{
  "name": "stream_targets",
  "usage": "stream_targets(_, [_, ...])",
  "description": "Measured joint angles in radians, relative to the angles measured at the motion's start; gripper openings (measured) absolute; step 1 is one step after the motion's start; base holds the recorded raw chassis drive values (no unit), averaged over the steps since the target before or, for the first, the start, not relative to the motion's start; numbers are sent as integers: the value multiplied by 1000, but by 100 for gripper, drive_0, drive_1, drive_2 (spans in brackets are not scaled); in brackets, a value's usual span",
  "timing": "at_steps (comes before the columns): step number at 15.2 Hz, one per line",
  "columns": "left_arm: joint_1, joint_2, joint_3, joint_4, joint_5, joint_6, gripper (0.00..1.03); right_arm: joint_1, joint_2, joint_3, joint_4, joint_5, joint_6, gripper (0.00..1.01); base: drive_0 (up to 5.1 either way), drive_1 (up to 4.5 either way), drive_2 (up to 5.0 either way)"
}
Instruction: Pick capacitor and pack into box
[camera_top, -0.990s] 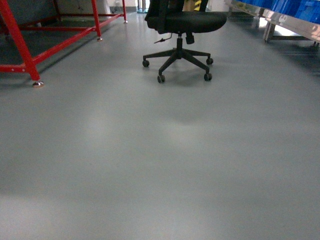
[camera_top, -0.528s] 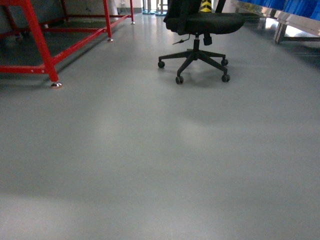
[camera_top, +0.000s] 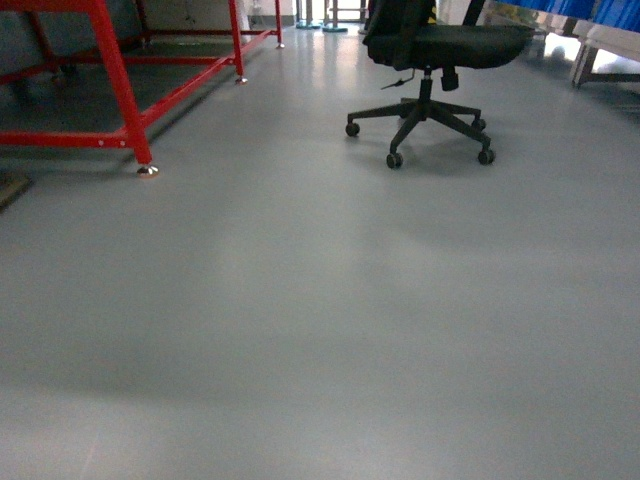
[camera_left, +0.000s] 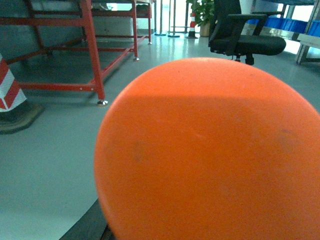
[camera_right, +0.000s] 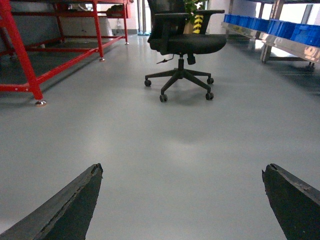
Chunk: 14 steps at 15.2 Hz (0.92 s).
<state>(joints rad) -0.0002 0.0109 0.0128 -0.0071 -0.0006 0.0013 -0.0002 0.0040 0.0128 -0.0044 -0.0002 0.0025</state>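
Observation:
A big smooth orange round thing, which I take for the capacitor (camera_left: 210, 155), fills most of the left wrist view and hangs above the floor. My left gripper is shut on it; only a dark finger edge (camera_left: 92, 225) shows at its lower left. My right gripper (camera_right: 183, 169) is open over bare grey floor, its two dark fingertips (camera_right: 85, 192) far apart with nothing between them. The box is out of view. Neither gripper appears in the head view.
A black office chair (camera_top: 440, 45) on castors stands ahead to the right. A red metal frame (camera_top: 120, 70) stands ahead on the left. A red-and-white cone (camera_left: 7, 90) sits by the frame. Blue bins (camera_right: 300, 32) line a shelf at the far right.
The whole head view has slid rightward: the chair and the red frame's foot now sit further right in the picture, so the robot base has turned or moved left.

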Motion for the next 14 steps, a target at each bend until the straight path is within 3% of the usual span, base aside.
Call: stream_targets(14, [0, 0, 0, 2, 0, 0, 45, 0, 0, 0, -1, 0, 0, 98, -500, 241, 241])
